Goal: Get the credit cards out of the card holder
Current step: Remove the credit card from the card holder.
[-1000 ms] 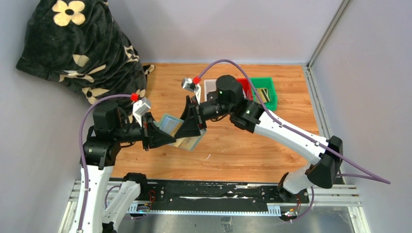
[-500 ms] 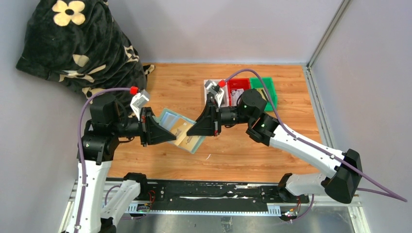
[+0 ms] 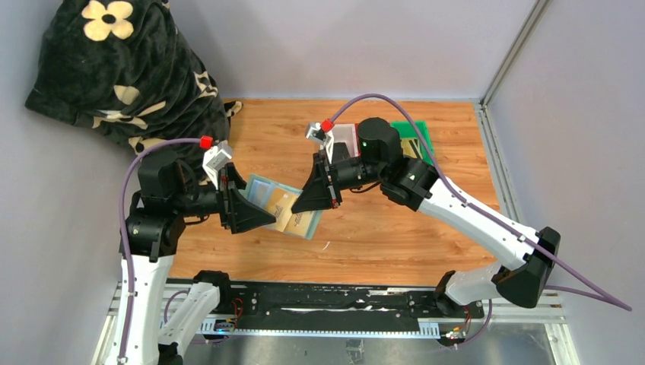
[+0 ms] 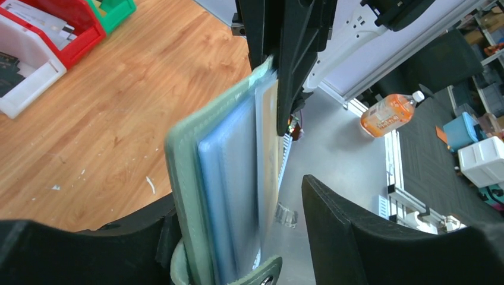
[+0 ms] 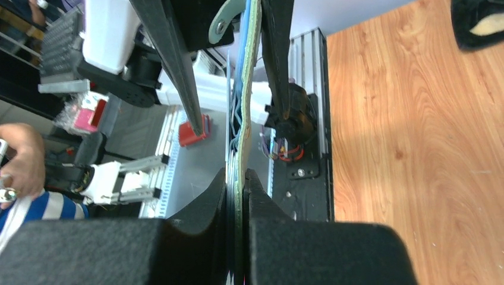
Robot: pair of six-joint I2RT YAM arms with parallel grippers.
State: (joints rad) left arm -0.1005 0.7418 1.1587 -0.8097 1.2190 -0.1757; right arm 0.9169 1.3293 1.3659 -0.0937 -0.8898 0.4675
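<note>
Wood-grain table (image 3: 365, 236), plain grey walls (image 3: 342, 46); black plush blanket (image 3: 114, 68) with cream flower print heaped at the far left corner.

Containers: 3 open plastic bins in a row at the far right.
- white bin (image 4: 24, 77): something dark inside, cannot identify.
- red bin (image 4: 71, 29): white flat pieces.
- green bin (image 3: 418, 141): dark and yellow contents, too small to identify.

Card holder (image 3: 262, 190): 1, soft sage-green bifold, held open in the air over mid-table between the two arms. Pale blue inner pockets; rounded closing tab (image 4: 261, 276) with a metal snap ring at the near end.

Credit cards: 2 tan-gold cards lie side by side in the holder, thin and flat.

Left gripper (image 3: 265, 217): jaws apart. Holder leans against one finger (image 4: 77, 249); clear gap to the other finger.

Right gripper (image 5: 238, 178): jaws pinched narrow on the holder's far edge, green edge showing between the pads. Cannot tell whether a tan card is in the pinch too.

Off-table: 1 orange bottle (image 4: 386, 113) on the grey surface beside the table.
</note>
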